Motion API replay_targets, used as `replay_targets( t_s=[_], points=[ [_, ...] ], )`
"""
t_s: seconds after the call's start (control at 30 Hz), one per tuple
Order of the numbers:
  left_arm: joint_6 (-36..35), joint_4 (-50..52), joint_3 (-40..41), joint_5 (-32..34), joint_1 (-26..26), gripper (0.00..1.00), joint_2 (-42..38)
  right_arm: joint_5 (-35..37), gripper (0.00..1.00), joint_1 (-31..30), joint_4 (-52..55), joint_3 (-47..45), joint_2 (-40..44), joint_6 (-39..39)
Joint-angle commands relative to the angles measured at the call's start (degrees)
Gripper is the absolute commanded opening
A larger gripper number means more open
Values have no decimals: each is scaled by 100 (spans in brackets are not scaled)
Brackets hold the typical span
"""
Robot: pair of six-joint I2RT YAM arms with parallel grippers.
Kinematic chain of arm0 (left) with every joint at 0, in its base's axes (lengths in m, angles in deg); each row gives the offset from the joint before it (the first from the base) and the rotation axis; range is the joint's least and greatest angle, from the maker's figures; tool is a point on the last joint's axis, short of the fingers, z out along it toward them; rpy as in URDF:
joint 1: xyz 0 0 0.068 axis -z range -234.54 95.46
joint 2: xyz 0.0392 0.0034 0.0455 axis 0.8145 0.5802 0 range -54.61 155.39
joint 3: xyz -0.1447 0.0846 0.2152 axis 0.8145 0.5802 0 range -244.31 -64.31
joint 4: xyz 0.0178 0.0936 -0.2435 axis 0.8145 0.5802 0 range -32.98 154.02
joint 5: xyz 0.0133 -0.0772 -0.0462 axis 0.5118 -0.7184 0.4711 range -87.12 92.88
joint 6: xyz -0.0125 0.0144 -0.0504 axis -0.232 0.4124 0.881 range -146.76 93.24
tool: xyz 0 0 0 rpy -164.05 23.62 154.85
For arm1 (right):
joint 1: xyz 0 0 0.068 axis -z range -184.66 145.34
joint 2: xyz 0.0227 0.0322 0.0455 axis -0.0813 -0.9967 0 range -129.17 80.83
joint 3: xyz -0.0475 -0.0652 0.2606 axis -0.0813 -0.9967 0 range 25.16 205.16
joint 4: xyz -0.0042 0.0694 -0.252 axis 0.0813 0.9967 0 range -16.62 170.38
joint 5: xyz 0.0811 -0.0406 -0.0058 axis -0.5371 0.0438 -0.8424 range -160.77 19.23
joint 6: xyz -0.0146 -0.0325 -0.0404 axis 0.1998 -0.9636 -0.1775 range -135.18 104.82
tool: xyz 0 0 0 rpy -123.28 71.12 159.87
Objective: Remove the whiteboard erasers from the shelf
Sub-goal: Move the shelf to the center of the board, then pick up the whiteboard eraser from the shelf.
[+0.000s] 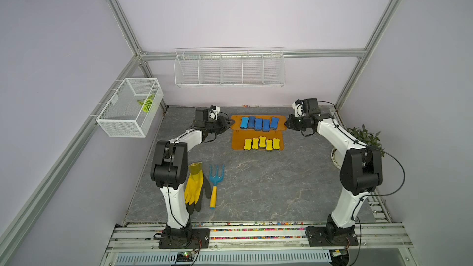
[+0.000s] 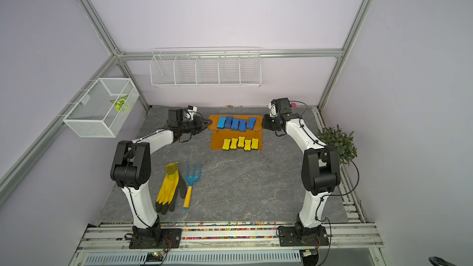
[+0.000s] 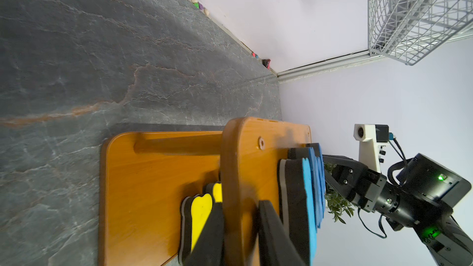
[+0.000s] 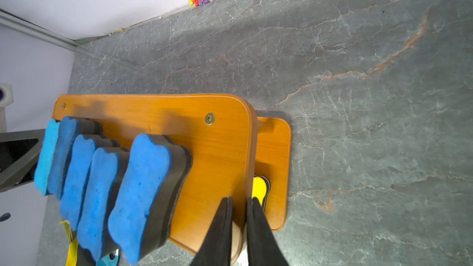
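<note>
**Marbled tabletop, stepped shelf, ten erasers**

Grey marbled tabletop (image 1: 268, 188), rust-veined, shown whole in both top views. Toward its back middle, an orange-brown two-tier shelf (image 1: 237, 142) standing directly on the stone, upper board to the rear, lower board to the front. On the upper board, five blue erasers (image 1: 258, 124) in a row, blue face up, dark felt down, packed close, the rightmost a little apart. On the lower board, five yellow erasers (image 1: 262, 142) likewise in a row, the middle one slightly further back. Near the front left, a yellow glove (image 1: 194, 188) with dark fingertips lying flat; just beside it, a blue garden fork (image 1: 214, 188) with a yellow handle, tines toward the shelf. Along the back edge, a few coloured pebbles (image 4: 201, 0).
</note>
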Motion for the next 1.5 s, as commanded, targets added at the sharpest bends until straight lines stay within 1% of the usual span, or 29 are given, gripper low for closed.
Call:
replay_targets(
  t_s=[0.0, 0.53, 0.67, 0.9, 1.03, 1.07, 1.17, 1.23, 1.3, 1.33, 1.37, 1.47],
  points=[
    [-406, 204, -12, 227, 271, 24, -75, -216, 18, -193, 466, -106, 136, -175],
    [-176, 34, 638, 405, 329, 23, -531, -33, 16, -114, 609, -55, 144, -275],
    [-193, 41, 767, 560, 332, 24, -676, 101, 17, -54, 673, 6, 214, -303],
    [-575, 663, 763, 1179, 325, 42, -1141, 645, 27, 87, 997, 319, 331, -431],
    [-785, 1039, 719, 1508, 302, 44, -1413, 907, 34, 97, 1077, 402, 490, -419],
    [-844, 1166, 704, 1607, 294, 44, -1513, 966, 35, 57, 1110, 424, 541, -377],
    [-1112, 1863, 545, 2122, 293, 44, -1819, 1568, 39, -287, 1300, 549, 669, -309],
    [-1303, 2671, 238, 2743, 364, 44, -1942, 1846, 38, -566, 1420, 649, 689, -226],
    [-1638, 3304, -117, 3057, 446, 44, -1997, 2139, 39, -879, 1457, 741, 677, -137],
    [-1697, 3507, -210, 3266, 471, 44, -2048, 2238, 39, -1001, 1480, 811, 637, -114],
    [-1730, 3575, -187, 3425, 508, 44, -2162, 2352, 41, -1150, 1535, 930, 570, -70],
    [-1778, 3412, 121, 3544, 609, 44, -2515, 2628, 46, -1448, 1661, 1261, 343, -16]
  ],
)
